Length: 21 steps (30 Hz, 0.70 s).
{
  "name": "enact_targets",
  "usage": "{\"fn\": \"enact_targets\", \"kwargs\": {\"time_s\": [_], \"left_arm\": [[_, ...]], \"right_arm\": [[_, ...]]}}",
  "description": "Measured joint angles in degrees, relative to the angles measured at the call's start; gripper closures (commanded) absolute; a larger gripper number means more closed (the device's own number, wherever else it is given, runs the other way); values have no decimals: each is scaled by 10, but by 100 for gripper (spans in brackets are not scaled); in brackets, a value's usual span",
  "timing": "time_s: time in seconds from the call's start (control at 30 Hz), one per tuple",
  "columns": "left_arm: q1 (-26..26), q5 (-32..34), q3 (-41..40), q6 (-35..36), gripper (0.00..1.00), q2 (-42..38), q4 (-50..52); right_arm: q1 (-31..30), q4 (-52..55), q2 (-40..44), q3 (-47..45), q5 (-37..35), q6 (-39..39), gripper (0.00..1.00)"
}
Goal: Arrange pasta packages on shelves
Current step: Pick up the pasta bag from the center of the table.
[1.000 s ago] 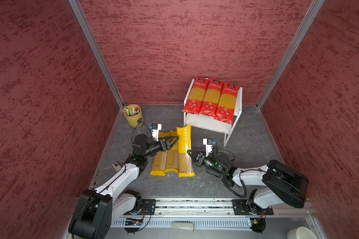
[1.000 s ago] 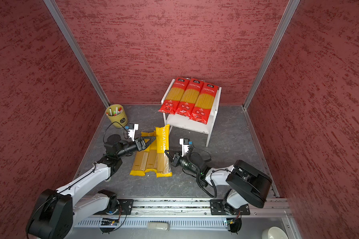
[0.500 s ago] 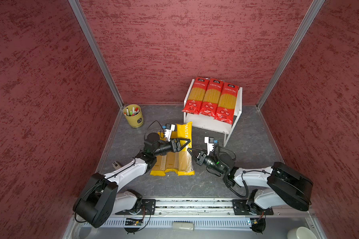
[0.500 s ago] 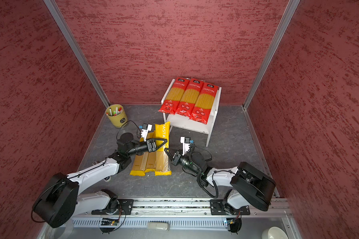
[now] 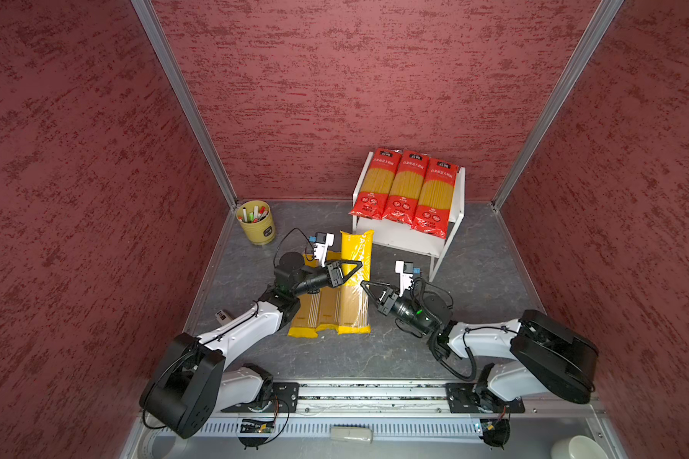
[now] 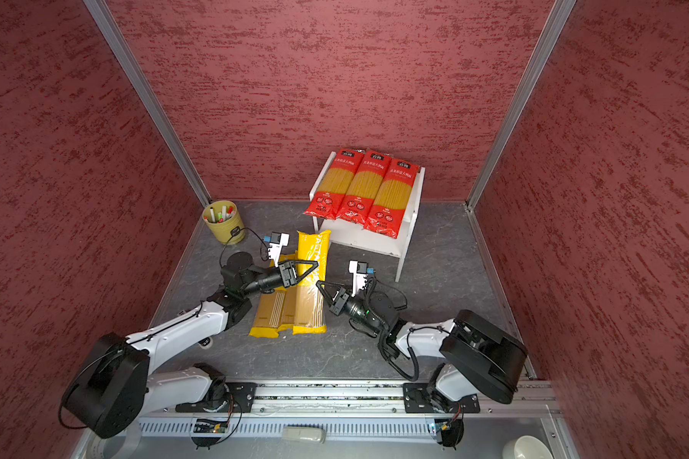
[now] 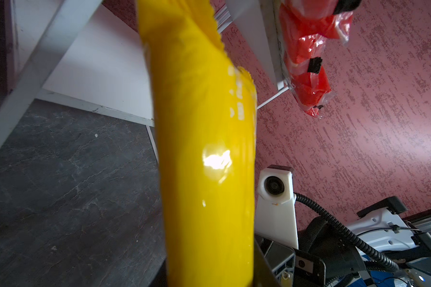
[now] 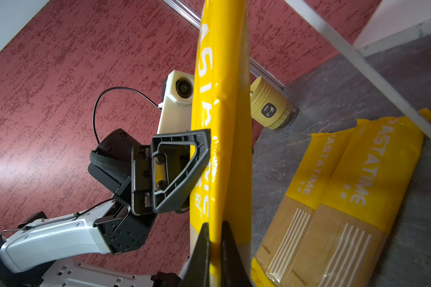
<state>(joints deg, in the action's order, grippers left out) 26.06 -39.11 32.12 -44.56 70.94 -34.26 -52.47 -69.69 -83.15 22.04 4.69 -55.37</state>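
**Handover grip before shelving.** The raised yellow package (image 5: 357,254) hangs over the worktop (image 5: 474,278), its far end just before the bare lower board of the shelves (image 5: 404,238). The right fingers (image 8: 202,253) pinch one long edge. The left fingers (image 8: 179,136) are drawn in around the opposite side, probably to steady the long bag for sliding in. Two yellow packages (image 5: 315,310) lie flat alongside; three red packages (image 5: 408,186) fill the top board.
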Motion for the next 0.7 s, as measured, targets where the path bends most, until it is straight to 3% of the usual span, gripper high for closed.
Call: {"fn": "enact_targets", "kwargs": {"time_s": [0.17,0.37,0.53,0.7], "left_arm": [[0,0,15,-1,89,3,17],[-14,-5,33,-45,99,35,29],[-29,-9,49,-82,100,75,29],[-41,-9,72,-106,99,83,29]], "right_arm": [[0,-12,-1,-2,-8,-6,83],[2,-41,2,-26,-17,-16,45],[1,-31,22,-51,-14,-18,32],[0,-12,50,-76,-2,-19,29]]}}
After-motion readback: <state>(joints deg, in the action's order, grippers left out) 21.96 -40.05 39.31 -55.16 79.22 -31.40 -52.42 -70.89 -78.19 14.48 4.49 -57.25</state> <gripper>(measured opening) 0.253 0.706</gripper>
